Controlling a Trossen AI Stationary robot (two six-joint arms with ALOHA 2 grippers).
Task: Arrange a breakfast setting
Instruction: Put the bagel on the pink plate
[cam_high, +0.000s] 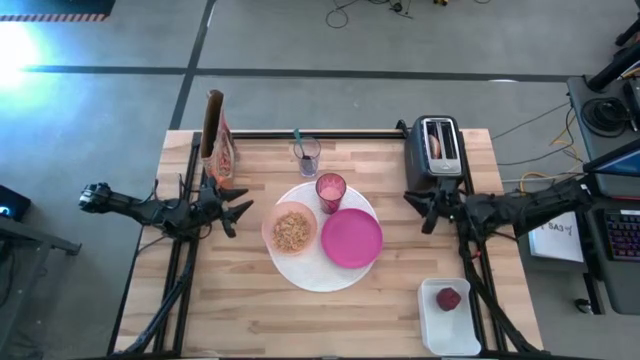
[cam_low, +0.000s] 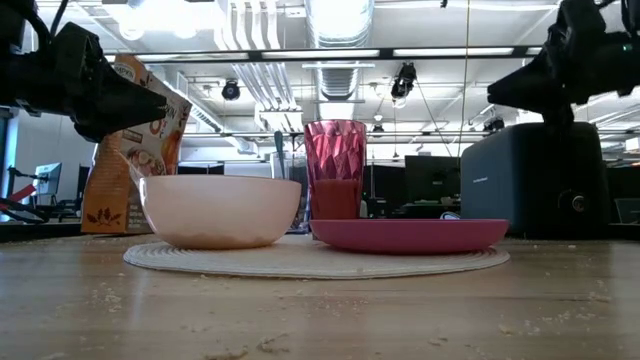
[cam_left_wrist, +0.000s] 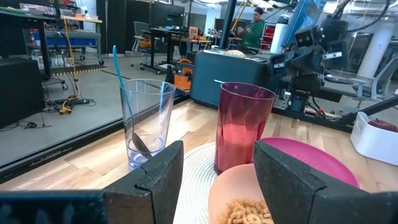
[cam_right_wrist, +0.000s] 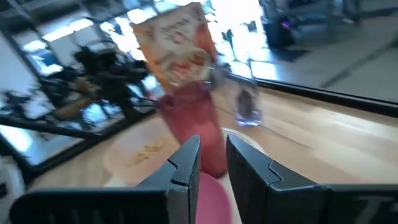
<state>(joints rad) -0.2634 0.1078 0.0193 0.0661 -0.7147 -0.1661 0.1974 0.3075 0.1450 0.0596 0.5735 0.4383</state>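
On the counter (cam_high: 240, 300), we see the white placemat (cam_high: 310, 268) near the middle, carrying the bowl (cam_high: 290, 229) with cereal in it, the pink cup (cam_high: 331, 189) and the bare magenta plate (cam_high: 351, 238), likely grouped so one diner can reach them all. Our left gripper (cam_high: 238, 212) hovers beside the bowl, fingers spread and empty, probably poised for the next piece. Our right gripper (cam_high: 418, 207) hangs before the toaster (cam_high: 438, 146), fingers a narrow gap apart, holding nothing. The bagel (cam_high: 435, 145) sits in the toaster slot, the spoon (cam_left_wrist: 124, 93) in a clear glass (cam_high: 307, 155), the red fruit (cam_high: 448, 298) in a white tray (cam_high: 430, 325). We can read no writing on the cereal bag (cam_high: 217, 140).
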